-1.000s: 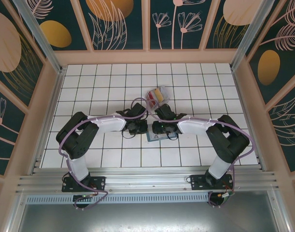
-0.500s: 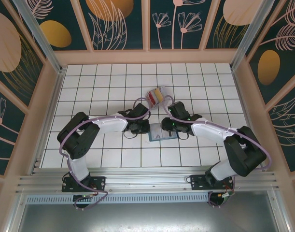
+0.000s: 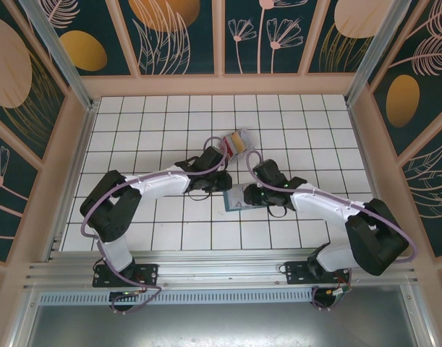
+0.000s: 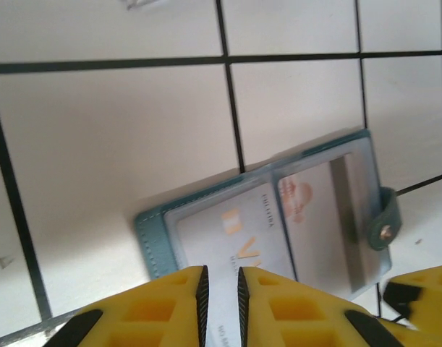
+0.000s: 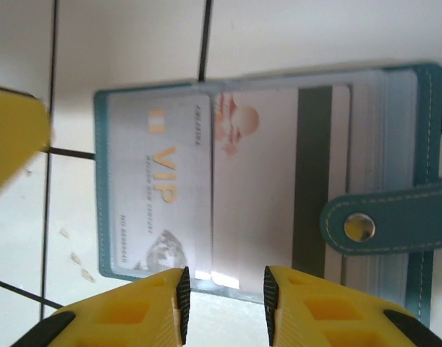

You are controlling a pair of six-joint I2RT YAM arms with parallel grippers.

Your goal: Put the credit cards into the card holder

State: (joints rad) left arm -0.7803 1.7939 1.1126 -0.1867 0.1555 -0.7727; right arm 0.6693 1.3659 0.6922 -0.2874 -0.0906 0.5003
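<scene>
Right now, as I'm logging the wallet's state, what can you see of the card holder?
The card holder is a teal, leather-looking wallet lying open and flat on the white tiled table. Its clear pocket pages show a pale VIP card and a pale card with a dark stripe. A snap strap folds across one side. The right gripper stands open at one long edge; contact is unclear.

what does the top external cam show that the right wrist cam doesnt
Top external adds the left arm and right arm, plus red and yellow credit cards in a clear box farther back. Right wrist adds close detail: a VIP-printed card in a pocket, the snap strap, the right gripper open. Both show the card holder lying open on the tiled table.
</scene>
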